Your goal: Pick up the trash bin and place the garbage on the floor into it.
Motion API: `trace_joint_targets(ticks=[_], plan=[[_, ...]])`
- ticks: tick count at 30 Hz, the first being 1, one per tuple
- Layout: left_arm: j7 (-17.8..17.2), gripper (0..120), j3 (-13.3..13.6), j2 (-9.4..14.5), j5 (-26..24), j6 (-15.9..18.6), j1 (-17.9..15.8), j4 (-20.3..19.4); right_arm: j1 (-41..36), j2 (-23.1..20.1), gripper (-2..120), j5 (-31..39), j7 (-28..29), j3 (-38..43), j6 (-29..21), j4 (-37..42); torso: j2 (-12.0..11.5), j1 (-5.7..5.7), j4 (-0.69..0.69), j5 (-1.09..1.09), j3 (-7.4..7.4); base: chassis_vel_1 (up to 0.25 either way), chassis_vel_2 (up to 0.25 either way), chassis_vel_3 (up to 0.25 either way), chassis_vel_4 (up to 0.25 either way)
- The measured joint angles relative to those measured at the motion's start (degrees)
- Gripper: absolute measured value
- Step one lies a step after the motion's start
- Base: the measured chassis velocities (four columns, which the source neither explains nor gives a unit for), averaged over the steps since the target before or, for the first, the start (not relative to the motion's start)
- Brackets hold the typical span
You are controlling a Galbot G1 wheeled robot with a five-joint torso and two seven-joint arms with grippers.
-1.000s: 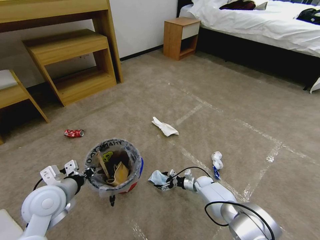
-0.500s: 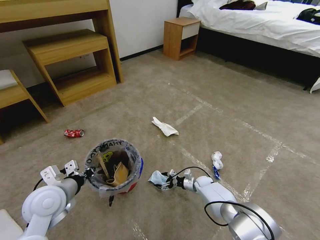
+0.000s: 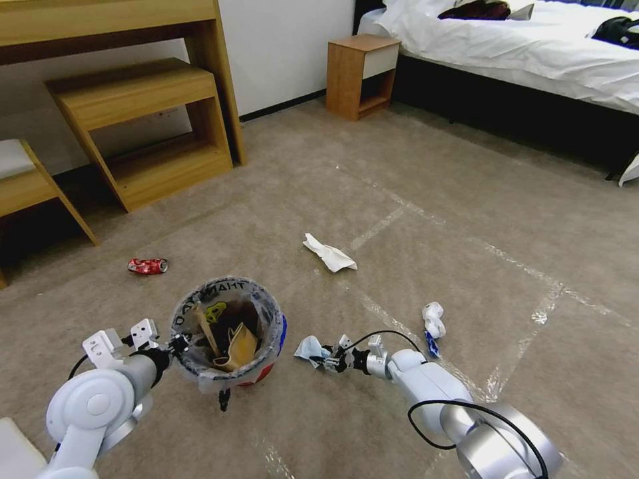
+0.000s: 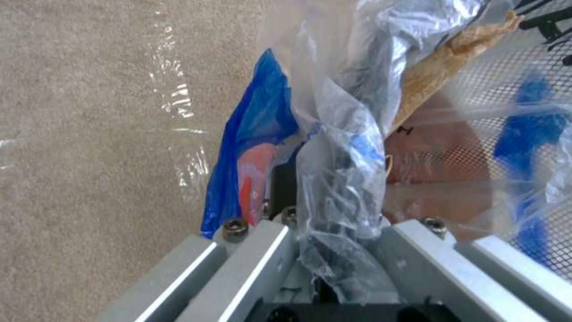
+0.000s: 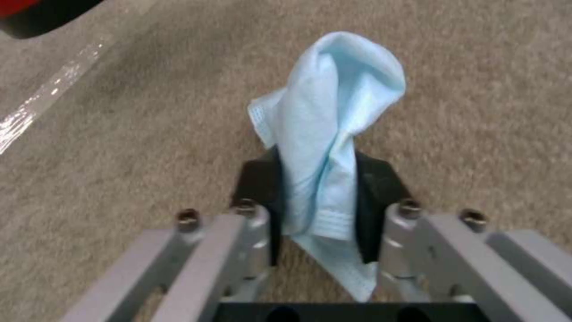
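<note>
A: What differs from a moment ago?
B: The pale blue mask [image 5: 328, 129] is still on the floor [image 3: 413, 199]; the right tool [image 3: 331, 362] now pinches it narrowly, just right of the trash bin [image 3: 226, 332].

A: How does the mask lie?
B: Its long axis runs straight out from the tool, the folded end pointing away.

A: And the bin?
B: The left tool [image 3: 174, 346] is clamped on its rim and bag, mouth upward. Inside: a wooden stick [image 3: 205, 329] and a brown paper bag [image 3: 241, 346].

A: What else is on the carpet?
B: A crushed red can [image 3: 148, 266], white crumpled paper [image 3: 329, 253] and a white-blue wad [image 3: 432, 322].
</note>
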Motion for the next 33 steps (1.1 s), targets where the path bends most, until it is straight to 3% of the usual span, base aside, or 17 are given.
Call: trace_joint_targets(ticks=[2, 6, 12, 17, 28, 33], plan=[[0.00, 0, 0.00, 0.00, 0.04, -0.10, 0.02, -0.01, 0.07, -0.04, 11, 0.30, 0.26, -0.33, 0.01, 0.34, 0.00, 0.00, 0.00, 0.00, 0.00, 0.000, 0.000, 0.000, 0.000], [0.00, 0, 0.00, 0.01, 0.09, -0.14, 0.06, -0.01, 0.11, -0.04, 1, 0.55, 0.57, -0.38, 0.13, 0.61, 0.00, 0.00, 0.00, 0.00, 0.00, 0.000, 0.000, 0.000, 0.000], [-0.09, 0, -0.01, 0.08, -0.05, -0.16, 0.05, -0.18, -0.31, -1.16, 0, 1.20, 0.40, -0.29, 0.47, 3.10, 0.00, 0.00, 0.01, 0.00, 0.00, 0.000, 0.000, 0.000, 0.000], [-0.79, 0, -0.34, 0.70, -1.16, -0.16, -0.11, -0.79, -1.22, -4.26, 0, 3.94, 0.14, 0.27, 1.51, 11.63, 0.00, 0.00, 0.00, 0.01, 0.00, 0.000, 0.000, 0.000, 0.000], [-1.99, 0, -0.56, 1.40, -2.60, -0.16, -0.40, -2.21, 1.88, -7.36, 0, 0.87, -0.46, 6.23, 11.56, 18.78, 0.00, 0.00, 0.00, 0.00, 0.00, 0.000, 0.000, 0.000, 0.000], [-2.29, 0, -0.71, 1.55, -3.03, -0.16, -0.43, -2.57, 3.06, -8.76, 0, 3.57, 0.42, 7.12, 11.60, 23.64, 0.00, 0.00, 0.01, 0.01, 0.01, 0.000, 0.000, 0.000, 0.000]])
